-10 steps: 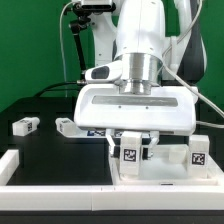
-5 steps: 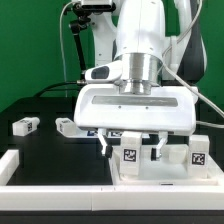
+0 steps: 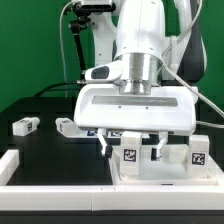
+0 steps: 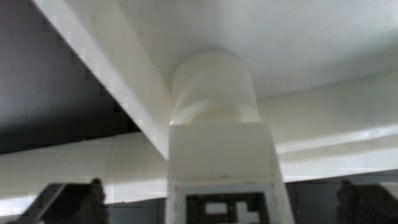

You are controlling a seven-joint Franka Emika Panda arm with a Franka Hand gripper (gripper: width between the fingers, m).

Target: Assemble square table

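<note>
The square table's white top [image 3: 165,172] lies at the front on the exterior view's right. A white leg [image 3: 130,152] with a tag stands upright on it, and a second tagged leg [image 3: 198,154] stands further right. My gripper [image 3: 130,148] hangs over the first leg, open, with one finger [image 3: 106,146] on each side and a gap to the leg. In the wrist view that leg [image 4: 221,120] rises in the middle with its tag showing. The dark fingertips [image 4: 64,202] stand well clear of it, and the top's rim [image 4: 107,60] runs behind.
Two loose tagged legs [image 3: 25,126] [image 3: 66,126] lie on the black mat on the exterior view's left. A long white border rail [image 3: 55,183] runs along the front edge. The arm's wide white wrist body [image 3: 135,108] hides the table's middle.
The fingers have spread apart off the upright leg, which stays standing on the top. The arm itself has hardly moved.
</note>
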